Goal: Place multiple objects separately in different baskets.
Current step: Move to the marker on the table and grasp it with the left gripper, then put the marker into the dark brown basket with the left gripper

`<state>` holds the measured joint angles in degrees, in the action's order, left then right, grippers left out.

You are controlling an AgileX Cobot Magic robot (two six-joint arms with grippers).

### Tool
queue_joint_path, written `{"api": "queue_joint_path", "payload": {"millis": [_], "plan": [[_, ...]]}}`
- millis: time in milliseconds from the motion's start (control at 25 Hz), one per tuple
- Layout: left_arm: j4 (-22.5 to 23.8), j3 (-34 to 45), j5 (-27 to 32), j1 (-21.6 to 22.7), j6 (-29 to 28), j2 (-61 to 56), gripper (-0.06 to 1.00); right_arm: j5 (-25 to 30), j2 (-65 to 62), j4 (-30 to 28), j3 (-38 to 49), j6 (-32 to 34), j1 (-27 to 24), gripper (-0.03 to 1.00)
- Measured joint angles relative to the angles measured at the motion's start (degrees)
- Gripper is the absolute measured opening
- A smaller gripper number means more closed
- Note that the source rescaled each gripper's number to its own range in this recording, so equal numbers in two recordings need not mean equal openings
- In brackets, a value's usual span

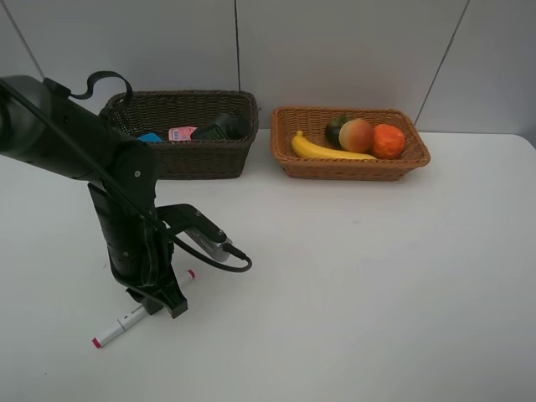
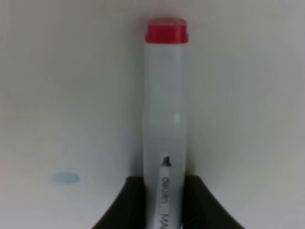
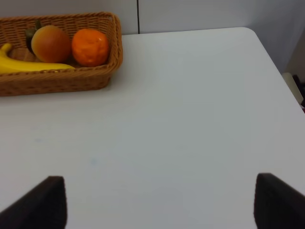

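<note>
Left tool clamps the white marker on table.

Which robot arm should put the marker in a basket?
The left. Its gripper is already shut on the marker, and the dark brown basket sits on its side. The right gripper is open over bare table.

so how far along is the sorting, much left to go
Nearly finished. The banana, peach, orange and mangosteen sit in the orange-tan basket; the pink bottle and dark pump bottle lie in the dark brown basket. In hand: the left tool is shut on the marker, which lies on the table. Left: lifting it into a basket.
</note>
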<state>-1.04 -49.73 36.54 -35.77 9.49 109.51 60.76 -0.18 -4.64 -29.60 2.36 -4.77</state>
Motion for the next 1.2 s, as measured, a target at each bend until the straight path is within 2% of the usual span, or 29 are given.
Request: {"api": "queue_joint_path", "payload": {"millis": [240,440,640,840,960,1200], "plan": [[0.0,-0.2,0.9,0.0,0.0,-0.4,0.03,0.0,0.0,0.0,0.0,0.0,0.0,1.0],[1.5,-4.7,8.1,0.0,-1.3,-5.4,0.03,0.0,0.0,0.0,0.0,0.0,0.0,1.0],[6.7,-15.7,18.1,0.0,-3.6,-11.6,0.03,0.0,0.0,0.0,0.0,0.0,0.0,1.0],[17.1,-31.0,28.0,0.7,-5.0,-12.8,0.03,0.0,0.0,0.0,0.0,0.0,0.0,1.0],[20.3,-39.6,28.8,3.0,-5.1,-12.5,0.03,0.0,0.0,0.0,0.0,0.0,0.0,1.0],[20.8,-48.5,27.6,10.9,-5.1,-7.4,0.03,0.0,0.0,-0.1,0.0,0.0,0.0,1.0]]}}
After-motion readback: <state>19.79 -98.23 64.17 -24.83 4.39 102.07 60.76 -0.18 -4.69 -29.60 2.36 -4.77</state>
